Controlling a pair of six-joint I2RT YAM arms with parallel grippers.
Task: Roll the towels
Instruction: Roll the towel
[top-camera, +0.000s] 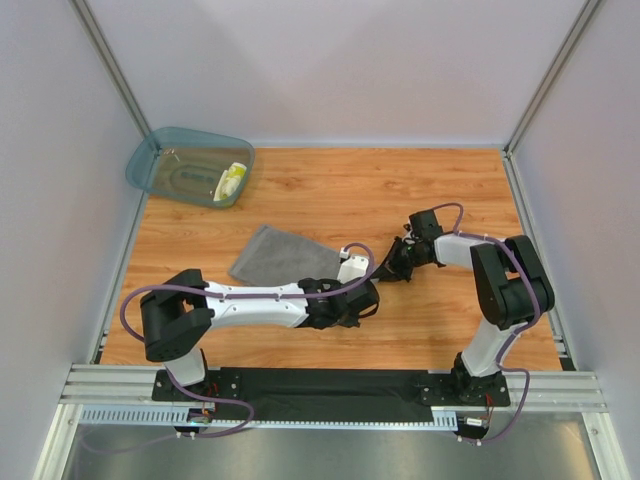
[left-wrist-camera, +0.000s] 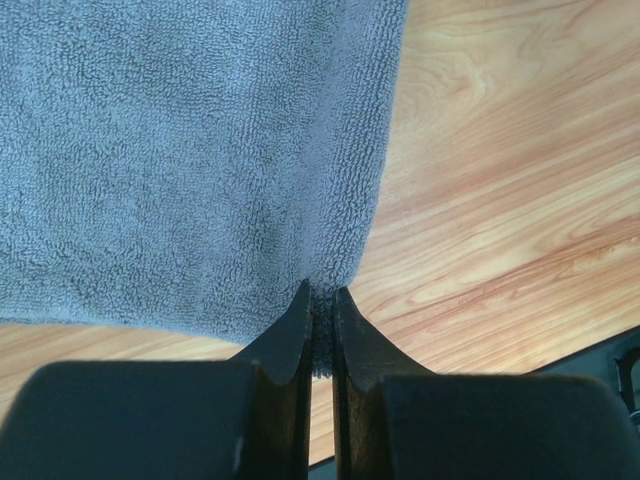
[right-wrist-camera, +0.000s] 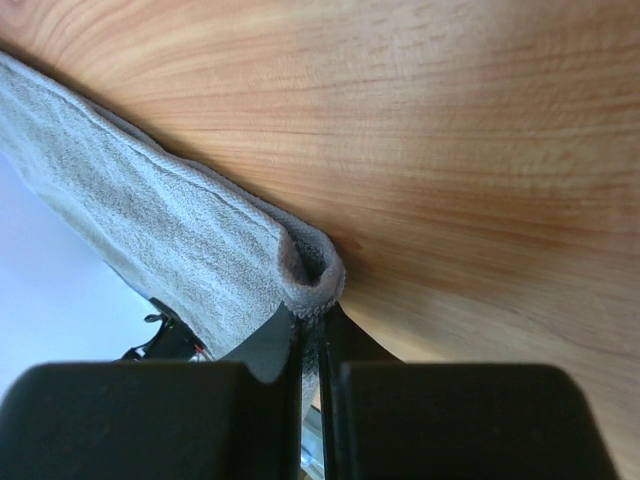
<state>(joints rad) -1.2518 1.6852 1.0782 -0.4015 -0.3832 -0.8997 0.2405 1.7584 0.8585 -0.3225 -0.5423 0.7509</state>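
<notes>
The grey towel (top-camera: 280, 255) lies flat on the wooden table left of centre, and its right end is hidden under my left wrist. My left gripper (top-camera: 337, 291) is shut on the towel's near corner; in the left wrist view the terry cloth (left-wrist-camera: 180, 150) spreads away from the pinching gripper (left-wrist-camera: 320, 292). From the right, my right gripper (top-camera: 391, 271) reaches in and is shut on a curled corner of the same towel (right-wrist-camera: 170, 240), which is folded over at the gripper (right-wrist-camera: 310, 312). The small yellow-and-white cloth (top-camera: 232, 180) lies inside the tub.
A translucent teal plastic tub (top-camera: 170, 160) stands at the back left corner of the table (top-camera: 440, 190). Grey walls with metal posts close in the left, back and right sides. The arm bases sit on a black rail at the near edge.
</notes>
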